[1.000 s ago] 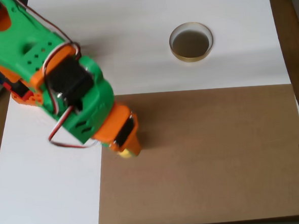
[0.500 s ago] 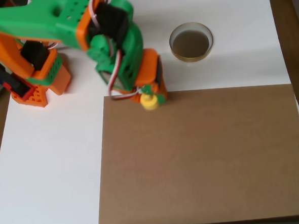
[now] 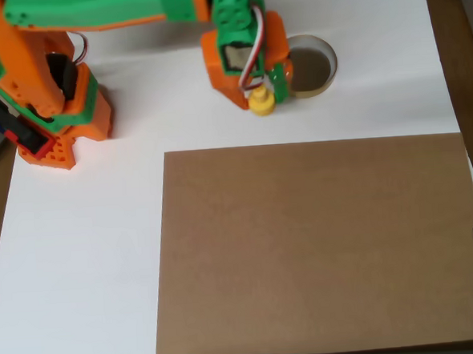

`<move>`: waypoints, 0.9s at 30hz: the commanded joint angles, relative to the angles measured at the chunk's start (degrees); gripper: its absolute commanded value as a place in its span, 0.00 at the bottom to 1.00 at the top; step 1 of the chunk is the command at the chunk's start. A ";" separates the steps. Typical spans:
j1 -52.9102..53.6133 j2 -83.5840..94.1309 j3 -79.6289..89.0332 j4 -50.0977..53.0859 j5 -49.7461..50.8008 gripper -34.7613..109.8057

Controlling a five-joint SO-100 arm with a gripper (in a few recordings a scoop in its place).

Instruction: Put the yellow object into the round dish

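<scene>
yellow object (image 3: 262, 102) sits clenched at the tip of the tool (image 3: 264, 97), hanging just beside the left rim of the round dish (image 3: 320, 79) in the overhead view, not yet over its dark inside. the tool's orange body overlaps the dish's left edge, so part of the rim is hidden. below lies a brown sheet (image 3: 317, 244) on the white counter (image 3: 81, 259).

risk from here, as i judge it: letting go this early would drop the piece on the counter outside the rim, or onto the rim so it tips and rolls off. a low carry could also nudge the light dish aside.

compared with half a second ago, the tool and piece have moved from the sheet's top edge up and right, to the dish's side; the dish has stayed put.
</scene>
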 commanded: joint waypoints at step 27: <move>-15.64 -23.55 -32.26 3.96 2.90 0.24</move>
